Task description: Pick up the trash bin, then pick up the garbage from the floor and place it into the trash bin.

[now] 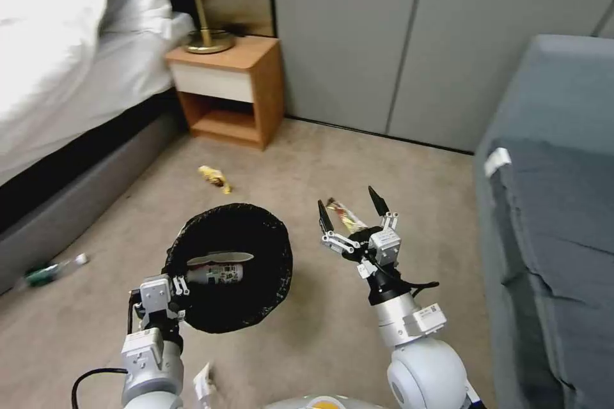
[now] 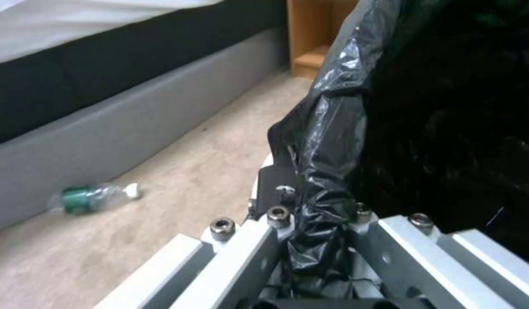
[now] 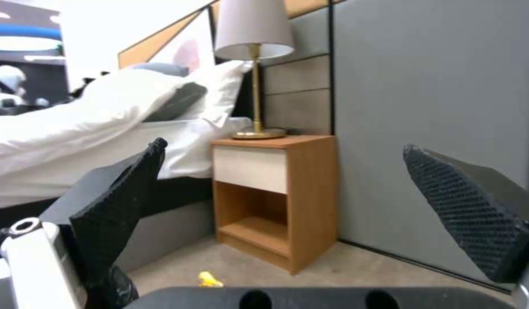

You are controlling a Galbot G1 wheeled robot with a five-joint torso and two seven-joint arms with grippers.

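Note:
The trash bin (image 1: pixel 256 249), lined with a black bag, hangs tilted above the carpet. My left gripper (image 1: pixel 180 285) is shut on its near rim, and in the left wrist view the black liner (image 2: pixel 333 141) is pinched in that gripper (image 2: pixel 317 216). A white printed bottle (image 1: pixel 217 270) lies inside the bin. To the bin's right my right gripper (image 1: pixel 352 209) is raised and open, its fingers (image 3: pixel 121 206) spread wide with nothing between them. A striped wrapper (image 1: pixel 342 212) lies on the floor just beyond it. More garbage lies around: a yellow wrapper (image 1: pixel 214 179), a green-labelled bottle (image 1: pixel 51 270) and a white scrap (image 1: pixel 203 385).
A bed (image 1: pixel 57 57) runs along the left with its grey base (image 1: pixel 70 211) at floor level. A wooden nightstand (image 1: pixel 227 89) with a brass lamp stands in the far corner. Grey wall panels (image 1: pixel 409 38) close the back. A grey sofa (image 1: pixel 550 204) fills the right side.

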